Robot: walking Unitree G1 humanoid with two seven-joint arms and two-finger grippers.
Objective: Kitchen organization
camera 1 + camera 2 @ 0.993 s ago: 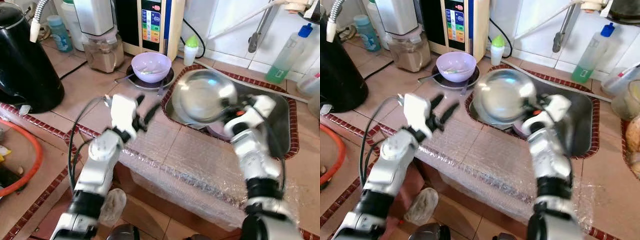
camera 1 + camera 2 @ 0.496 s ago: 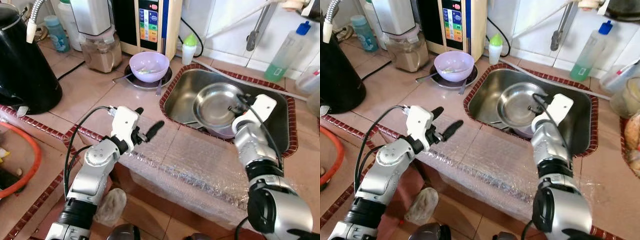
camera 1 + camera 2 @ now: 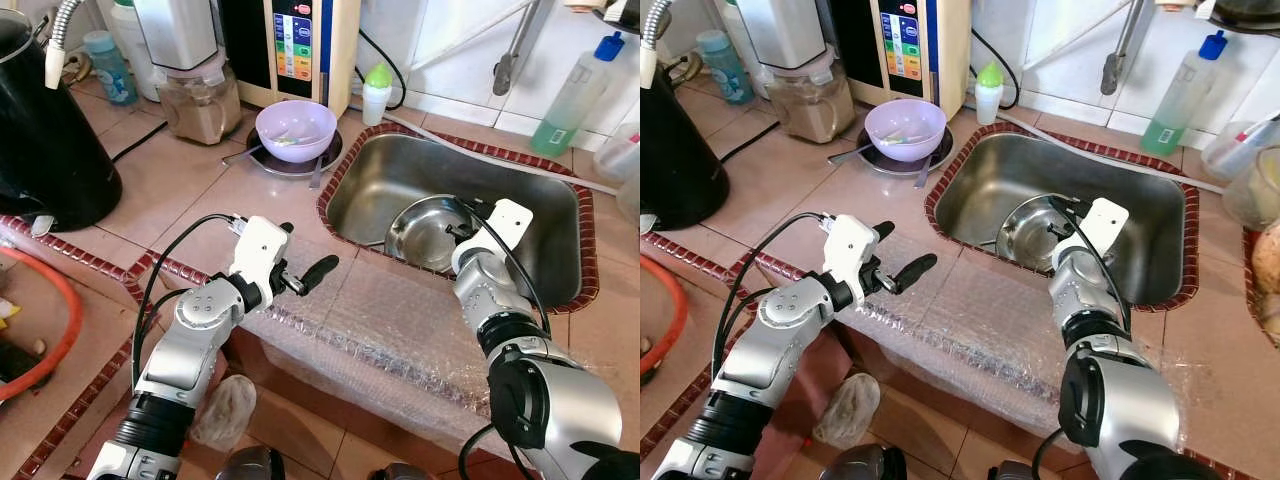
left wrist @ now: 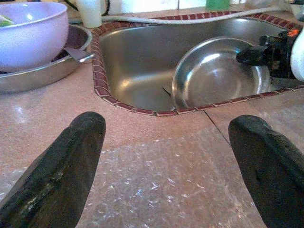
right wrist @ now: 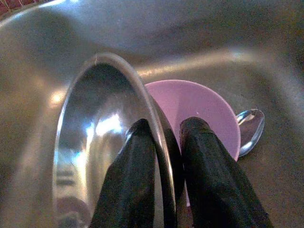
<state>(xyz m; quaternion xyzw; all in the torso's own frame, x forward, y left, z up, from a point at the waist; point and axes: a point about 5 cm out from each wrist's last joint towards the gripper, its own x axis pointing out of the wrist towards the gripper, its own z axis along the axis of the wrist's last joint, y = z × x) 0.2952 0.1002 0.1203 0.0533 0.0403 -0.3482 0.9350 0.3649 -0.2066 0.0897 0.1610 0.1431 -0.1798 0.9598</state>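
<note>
Centre right: right claw (image 5: 164, 156) pinches the steel bowl's (image 3: 428, 232) rim, tilted seemingly against a purple bowl (image 5: 199, 107); left claw (image 3: 305, 262) gapes empty.

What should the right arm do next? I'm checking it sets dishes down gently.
Probably lower the steel bowl a little further and then release: the right gripper pinches its rim, jaws closed, tilted inside the sink over a purple dish.
</note>
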